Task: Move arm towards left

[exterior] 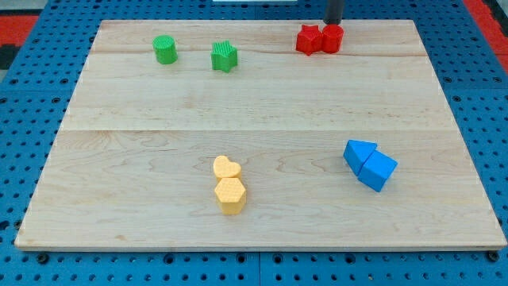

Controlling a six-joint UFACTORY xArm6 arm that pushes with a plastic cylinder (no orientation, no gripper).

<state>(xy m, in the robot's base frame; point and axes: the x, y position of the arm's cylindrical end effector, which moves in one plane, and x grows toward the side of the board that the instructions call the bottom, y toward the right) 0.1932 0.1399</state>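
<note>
My tip (333,21) comes down from the view's top edge and ends just behind the two red blocks. A red star-shaped block (308,40) and a red round-edged block (332,38) touch each other at the top right. A green cylinder (165,49) and a green star (225,56) stand apart at the top left. A yellow heart (226,168) touches a yellow hexagon (231,195) at the bottom middle. A blue triangle (359,153) touches a blue cube (378,171) at the right.
The wooden board (143,159) lies on a blue perforated base (24,111). A red area shows at the view's top corners (12,32).
</note>
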